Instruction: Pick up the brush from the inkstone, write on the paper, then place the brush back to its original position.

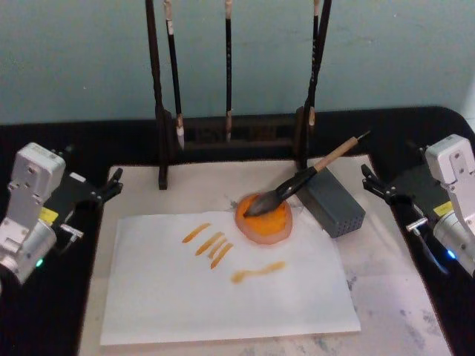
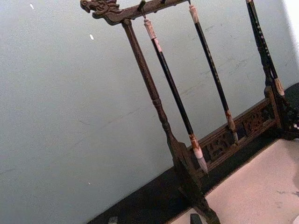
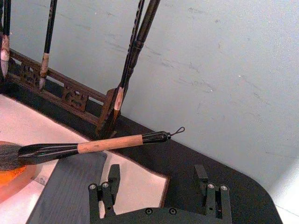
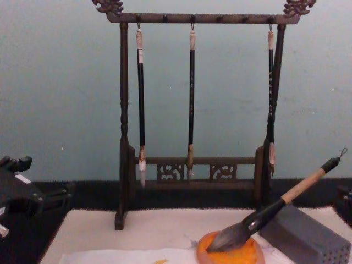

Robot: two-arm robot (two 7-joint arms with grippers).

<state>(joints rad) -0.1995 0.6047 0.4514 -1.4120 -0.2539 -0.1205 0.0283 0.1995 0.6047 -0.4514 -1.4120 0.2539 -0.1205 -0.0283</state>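
The brush lies at a slant, its dark bristles in the orange inkstone and its tan handle propped on a grey block. It also appears in the right wrist view, brush, and the chest view, brush, over the inkstone. The white paper lies in front of the inkstone and carries several orange strokes. My right gripper stands open to the right of the block, clear of the brush, with its fingers apart. At the mat's left edge my left gripper is open and holds nothing.
A dark wooden brush rack with three slim hanging brushes stands behind the inkstone, close to the wall. A beige felt mat lies under the paper on the black table. The grey perforated block sits right of the inkstone.
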